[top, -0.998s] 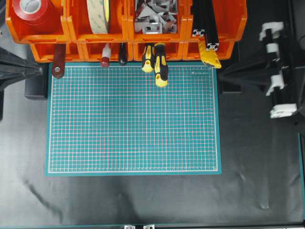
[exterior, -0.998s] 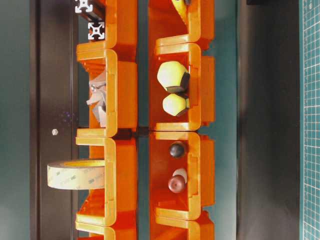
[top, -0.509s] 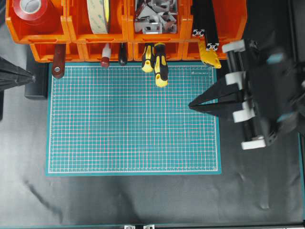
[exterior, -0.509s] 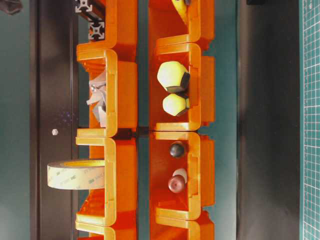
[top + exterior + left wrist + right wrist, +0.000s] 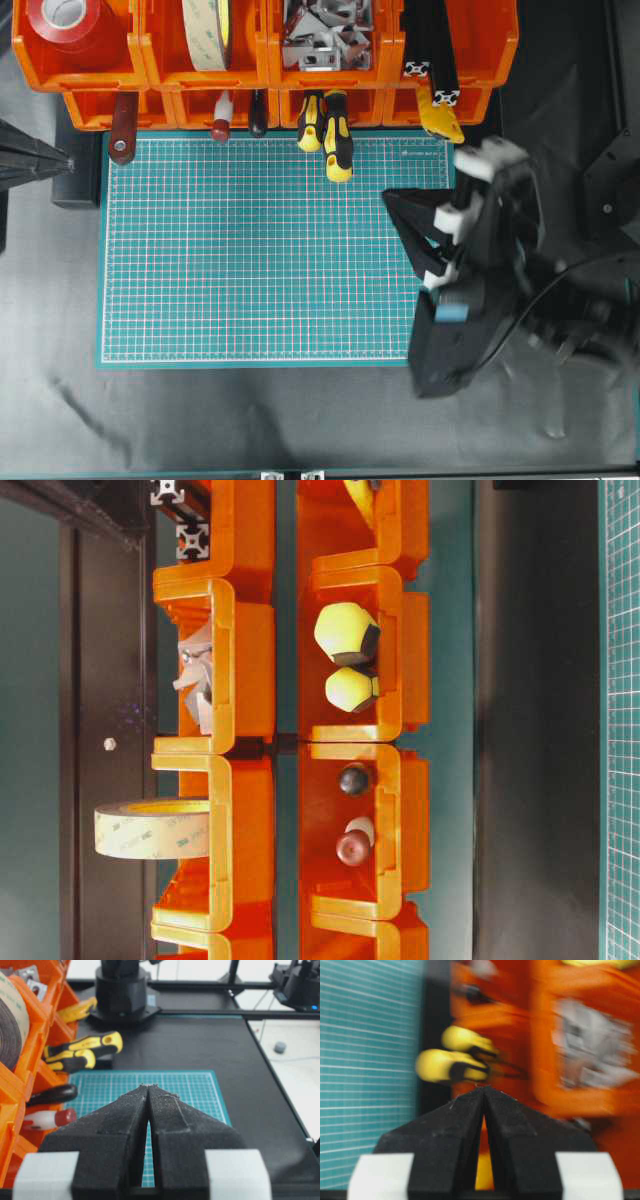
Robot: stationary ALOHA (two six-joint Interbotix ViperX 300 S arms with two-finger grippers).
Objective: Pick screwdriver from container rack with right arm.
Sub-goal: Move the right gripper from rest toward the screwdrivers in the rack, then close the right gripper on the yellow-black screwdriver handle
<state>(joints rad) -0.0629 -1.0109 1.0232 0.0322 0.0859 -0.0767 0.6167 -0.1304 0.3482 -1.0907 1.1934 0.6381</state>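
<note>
Two yellow-and-black screwdrivers (image 5: 337, 145) hang from container rack (image 5: 90, 75); two tape rolls in upper bins. Right end effector (image 5: 392, 200) pressed together, empty, over cutting mat (image 5: 250, 260); left end effector (image 5: 148, 1089) likewise shut and empty, but just off the mat's left edge.

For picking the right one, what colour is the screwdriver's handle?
Yellow and black screwdriver, clearest overhead.

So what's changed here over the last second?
The right arm swung in from the right edge over the green mat's corner, its gripper shut and empty, pointing toward the rack. The yellow-handled screwdrivers and other tools haven't moved.
</note>
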